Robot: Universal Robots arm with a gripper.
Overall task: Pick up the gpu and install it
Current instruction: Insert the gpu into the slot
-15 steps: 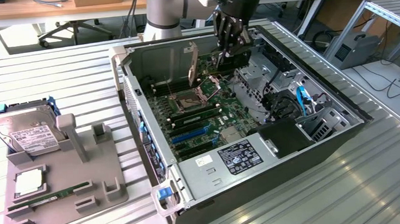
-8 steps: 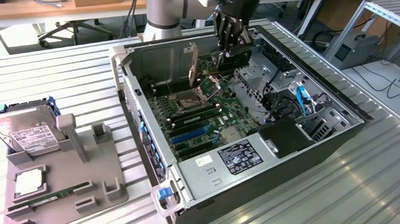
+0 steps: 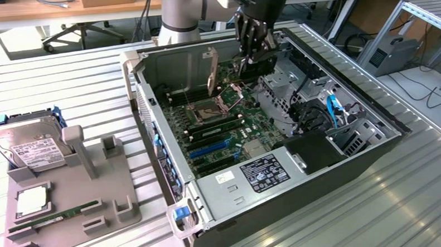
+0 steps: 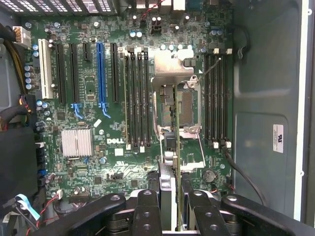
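My gripper hangs over the far end of the open computer case, above the motherboard. It is shut on the gpu, a slim card seen edge-on between the black fingers, with a silvery edge and a dark board beside it. In the exterior view the gpu shows as a thin piece under the fingertips. The card is above the board, over the area beside the CPU socket. The long blue slot and the black slots next to it stand empty.
On the exterior view's left a grey parts holder carries a silver hard drive, a CPU and a green RAM stick. Drive cages and cables crowd the case's right side. The power supply sits at its near end.
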